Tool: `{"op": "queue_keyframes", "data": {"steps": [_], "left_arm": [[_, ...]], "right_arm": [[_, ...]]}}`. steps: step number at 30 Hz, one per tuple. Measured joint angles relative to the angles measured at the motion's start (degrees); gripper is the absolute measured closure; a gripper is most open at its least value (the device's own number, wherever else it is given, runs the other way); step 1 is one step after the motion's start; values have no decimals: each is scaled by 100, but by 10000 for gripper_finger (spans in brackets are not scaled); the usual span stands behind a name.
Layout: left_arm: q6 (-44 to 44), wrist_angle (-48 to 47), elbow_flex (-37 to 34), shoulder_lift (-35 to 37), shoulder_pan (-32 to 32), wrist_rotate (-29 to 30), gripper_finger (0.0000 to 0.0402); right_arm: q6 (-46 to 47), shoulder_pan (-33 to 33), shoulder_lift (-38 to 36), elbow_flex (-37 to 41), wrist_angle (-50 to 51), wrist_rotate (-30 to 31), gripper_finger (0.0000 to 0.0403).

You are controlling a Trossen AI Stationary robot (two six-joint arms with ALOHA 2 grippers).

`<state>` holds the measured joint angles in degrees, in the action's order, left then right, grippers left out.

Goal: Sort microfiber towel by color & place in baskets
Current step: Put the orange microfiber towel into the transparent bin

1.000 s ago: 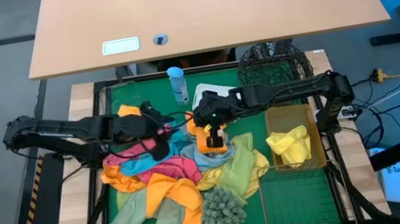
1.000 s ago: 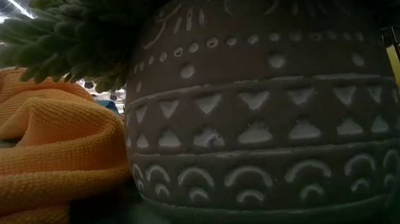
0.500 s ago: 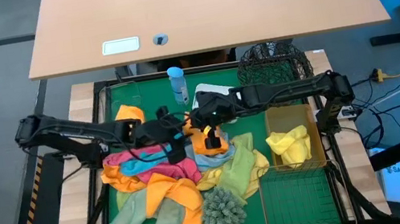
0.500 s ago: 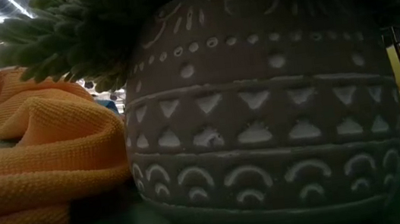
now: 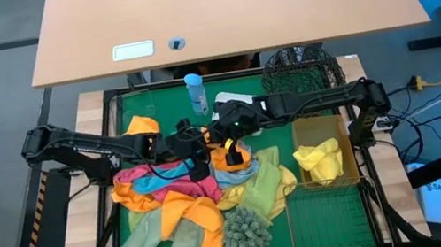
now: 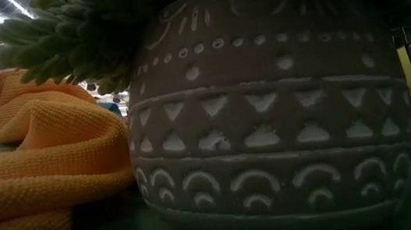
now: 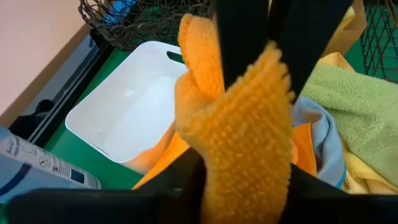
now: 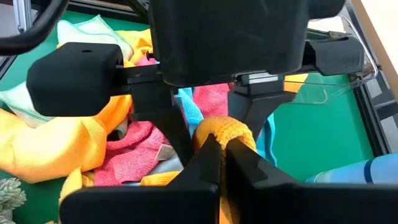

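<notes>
A bunched orange towel stands at mid-table between my two grippers, over the mixed pile of towels. My right gripper, reaching in from the right, is shut on it. My left gripper, reaching in from the left, faces the right one with a finger on each side of the same bunch. A yellow towel lies in the far gold basket. Another orange towel lies at the far left. My left gripper has the orange towel's bunched middle between its two fingers, just beside the right gripper's fingers. It slants down from the table's left. The bunch fills the gap between the fingers. My right gripper pinches the bunched top of the orange towel between its two shut fingers, coming from the table's right and slanting down. The towel stands up in the hold, and its lower part lies on the pile.
The white tub and the black mesh basket stand at the far edge, with a blue bottle to their left. An empty gold basket is near right. A patterned pot holding the shaggy clump fills the low view.
My left gripper has moved toward the table's right, up to the orange towel held by my right gripper. The right gripper and the towel have stayed nearly in place.
</notes>
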<state>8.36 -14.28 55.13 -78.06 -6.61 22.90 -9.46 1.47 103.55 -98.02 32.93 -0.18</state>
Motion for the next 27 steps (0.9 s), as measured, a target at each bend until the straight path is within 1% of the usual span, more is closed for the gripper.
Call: {"op": "queue_keyframes", "data": {"steps": [5, 7, 10, 12, 14, 19, 21, 24, 27], "left_arm": [[2, 0, 0, 0, 0, 1, 374], [5, 0, 0, 0, 0, 30, 392], [4, 0, 0, 0, 0, 46, 391], [4, -2, 0, 0, 0, 46, 391], [4, -7, 0, 0, 0, 50, 393], [4, -22, 0, 0, 0, 52, 397], [4, -31, 0, 2, 0, 54, 396], [4, -56, 0, 5, 0, 55, 396], [-2, -159, 0, 138, 0, 55, 395]], "right_arm": [[9, 1, 0, 0, 9, 119, 396], [9, 1, 0, 0, 9, 107, 396], [14, 1, 0, 0, 11, 63, 391], [14, 1, 0, 0, 11, 61, 376], [14, 1, 0, 0, 11, 102, 352], [18, 5, -13, 0, 17, 455, 275], [18, -1, -35, 2, 63, 467, 251], [17, 1, -175, 2, 197, 468, 226], [18, 1, -378, 2, 437, 467, 213]]}}
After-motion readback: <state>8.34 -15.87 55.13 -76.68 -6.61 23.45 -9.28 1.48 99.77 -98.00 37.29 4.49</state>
